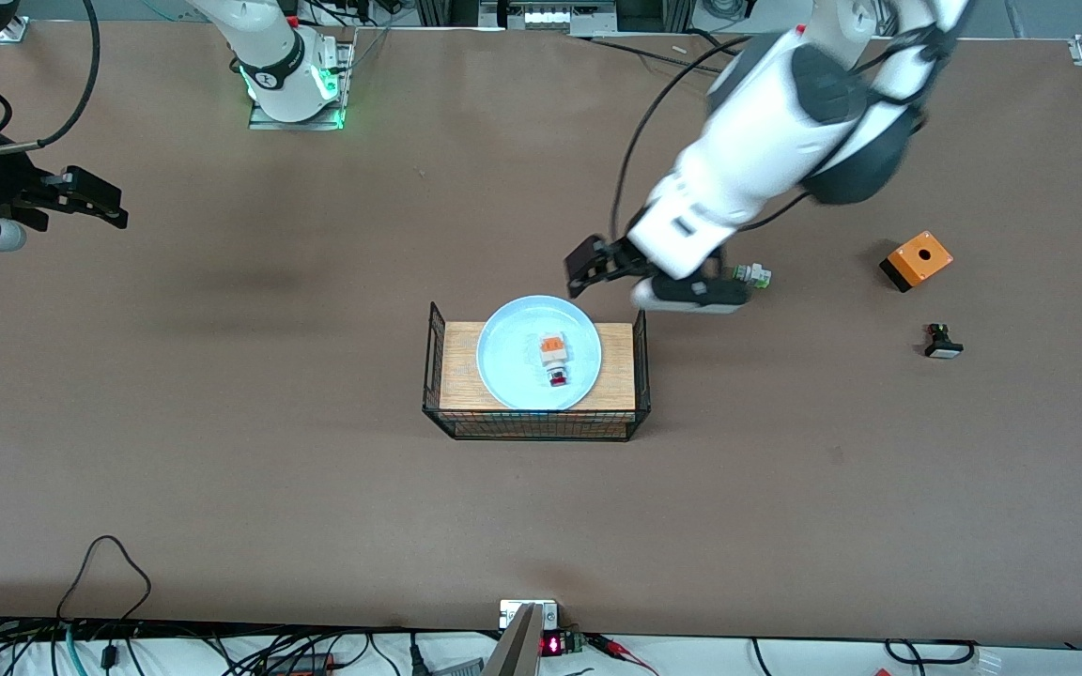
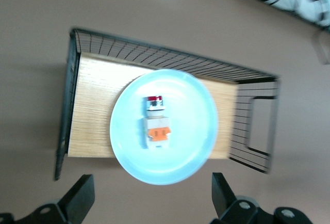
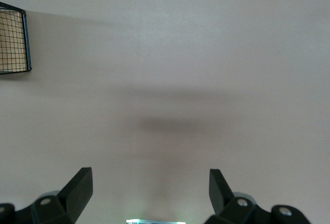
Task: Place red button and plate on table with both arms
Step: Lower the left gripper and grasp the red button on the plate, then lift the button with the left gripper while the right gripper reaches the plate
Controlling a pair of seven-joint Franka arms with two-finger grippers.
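The light-blue plate (image 1: 513,371) rests on the wooden top of a black wire rack (image 1: 536,427) mid-table. The red button (image 1: 554,358) lies in the plate, red cap toward the front camera. My left gripper (image 1: 581,272) is open and empty, up in the air over the table (image 1: 222,422) just off the rack's edge. In the left wrist view the plate (image 2: 191,126) and the button (image 2: 155,123) show past the open left gripper (image 2: 149,203). My right gripper (image 1: 101,202) is open and empty over the table's right-arm end; the right wrist view (image 3: 149,195) shows mostly bare table under it.
A white piece with a green tip (image 1: 753,275) lies beside the left arm's hand. An orange box (image 1: 917,260) and a black-bodied button with a white cap (image 1: 942,343) lie toward the left arm's end. A corner of the rack (image 3: 13,38) shows in the right wrist view.
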